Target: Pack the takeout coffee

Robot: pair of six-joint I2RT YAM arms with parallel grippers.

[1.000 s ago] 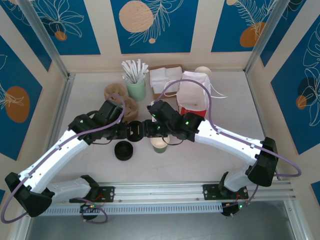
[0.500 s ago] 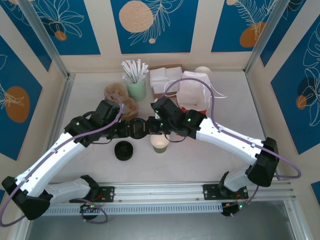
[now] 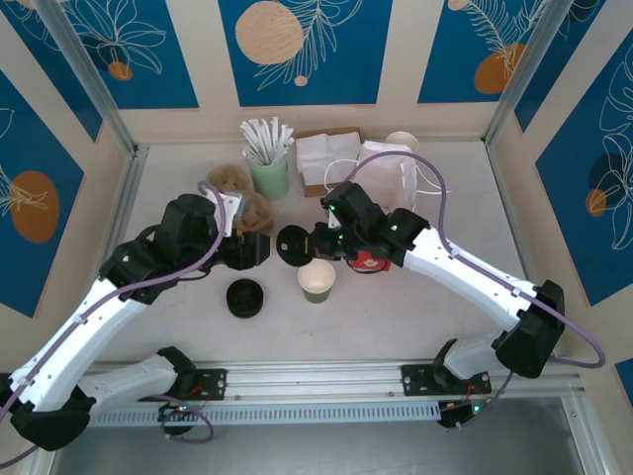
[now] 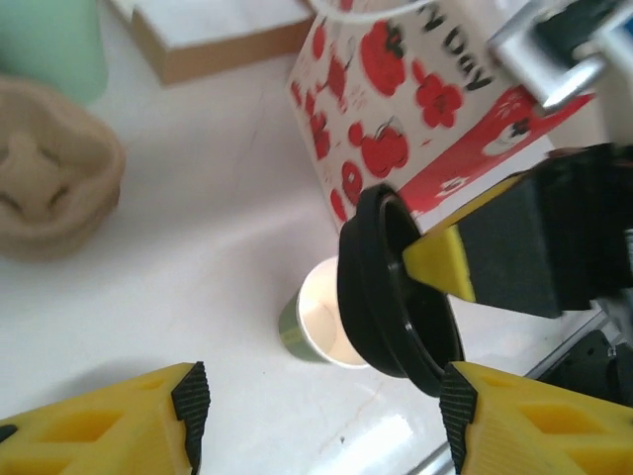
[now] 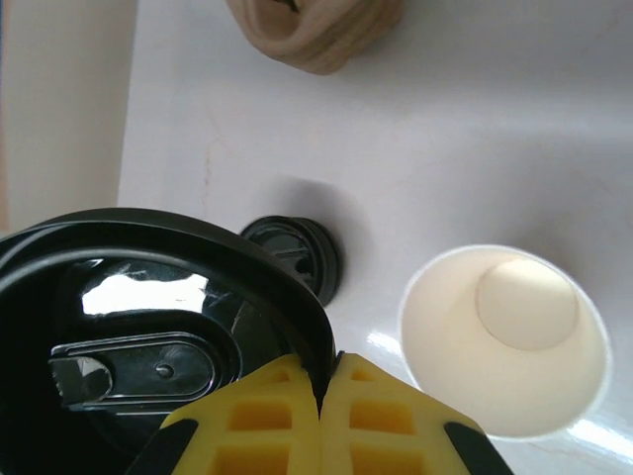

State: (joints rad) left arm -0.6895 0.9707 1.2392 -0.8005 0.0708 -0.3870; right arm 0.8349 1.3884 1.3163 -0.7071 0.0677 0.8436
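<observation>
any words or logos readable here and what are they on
"DAY": black letters on the bag in the left wrist view; this is my best reading, and the letters before it are cut off.
Lid: raised marks, too blurred to read.
Nothing else is readable.

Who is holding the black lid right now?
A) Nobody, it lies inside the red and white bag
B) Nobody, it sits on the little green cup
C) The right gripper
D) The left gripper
C: the right gripper is pinched shut on the rim of the black lid, while the cup stands uncovered.
</observation>
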